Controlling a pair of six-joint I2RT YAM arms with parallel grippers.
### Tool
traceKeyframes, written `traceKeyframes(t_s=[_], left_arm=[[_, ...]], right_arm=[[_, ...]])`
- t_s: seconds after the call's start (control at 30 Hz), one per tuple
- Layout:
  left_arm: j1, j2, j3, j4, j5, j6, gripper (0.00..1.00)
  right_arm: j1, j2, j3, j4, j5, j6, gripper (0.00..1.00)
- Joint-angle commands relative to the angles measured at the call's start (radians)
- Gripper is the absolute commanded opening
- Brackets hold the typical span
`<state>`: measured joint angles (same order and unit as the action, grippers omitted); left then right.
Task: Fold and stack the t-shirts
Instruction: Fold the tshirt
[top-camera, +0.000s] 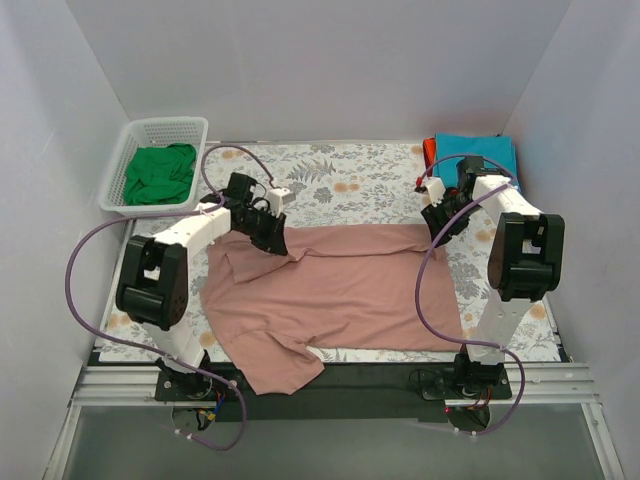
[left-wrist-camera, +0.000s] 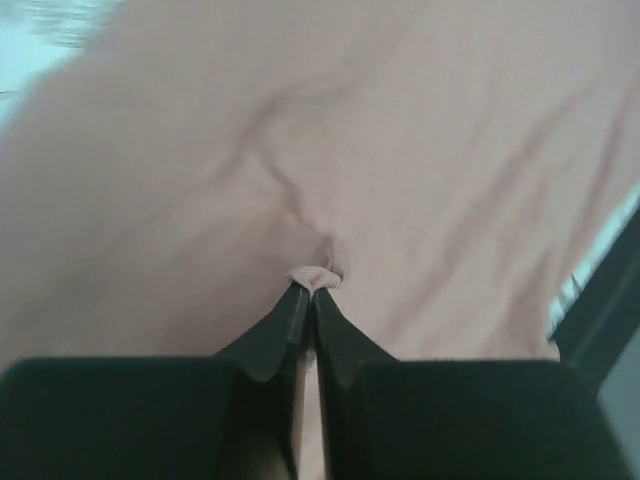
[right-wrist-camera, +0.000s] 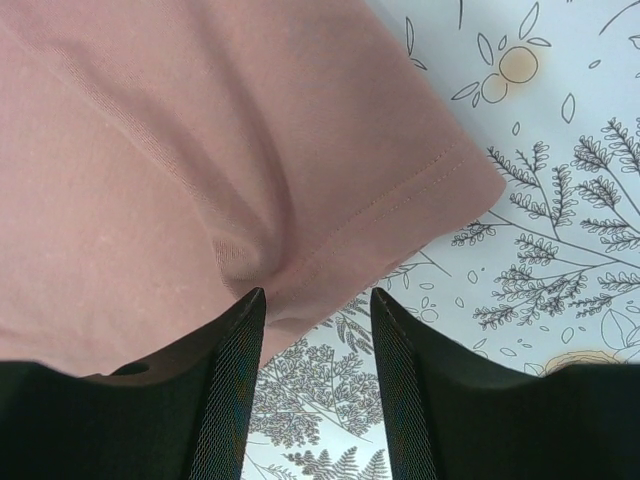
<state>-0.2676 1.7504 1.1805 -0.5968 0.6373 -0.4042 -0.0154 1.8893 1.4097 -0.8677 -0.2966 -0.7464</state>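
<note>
White mesh basket (top-camera: 165, 124) at ten o'clock holds a green t-shirt (top-camera: 160, 176). Left gripper (left-wrist-camera: 312, 284) pinches the pink t-shirt (top-camera: 345, 290); right gripper (right-wrist-camera: 318, 296) gapes over its hem.

White shells and chunky black joint blocks make up the left arm (top-camera: 190, 230), at eight o'clock, and the right arm (top-camera: 497, 315), at four. A purple cable (top-camera: 70, 280) loops off each. The right gripper (right-wrist-camera: 318, 295) has matte black tapered fingers (right-wrist-camera: 225, 400), mesh-textured inside.

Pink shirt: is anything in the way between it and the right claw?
No, nothing that shows. The right claw is open right at the hem of the pink shirt, with only the flowery cloth underneath.
</note>
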Motion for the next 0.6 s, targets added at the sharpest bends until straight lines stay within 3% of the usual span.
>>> traceKeyframes(t_s=[0.0, 0.1, 0.13, 0.17, 0.37, 0.57], left_arm=[[-0.103, -0.135, -0.064, -0.182, 0.099, 0.123, 0.11], [-0.147, -0.218, -0.116, -0.233, 0.093, 0.146, 0.31], [-0.145, -0.233, -0.122, -0.245, 0.09, 0.15, 0.42], [-0.147, -0.248, -0.131, -0.256, 0.058, 0.146, 0.45], [-0.075, -0.403, -0.168, -0.219, -0.054, 0.099, 0.5], [0.148, -0.358, -0.162, -0.264, -0.12, 0.194, 0.51]], right_arm=[[0.0, -0.041, 0.012, -0.037, 0.007, -0.039, 0.53], [0.002, -0.036, 0.017, -0.047, 0.005, -0.045, 0.53], [0.002, -0.038, 0.017, -0.053, 0.004, -0.048, 0.53], [0.003, -0.039, 0.014, -0.056, 0.004, -0.051, 0.53], [0.044, -0.078, -0.031, -0.048, 0.062, -0.105, 0.53], [0.095, -0.093, -0.063, -0.001, 0.149, -0.134, 0.51]])
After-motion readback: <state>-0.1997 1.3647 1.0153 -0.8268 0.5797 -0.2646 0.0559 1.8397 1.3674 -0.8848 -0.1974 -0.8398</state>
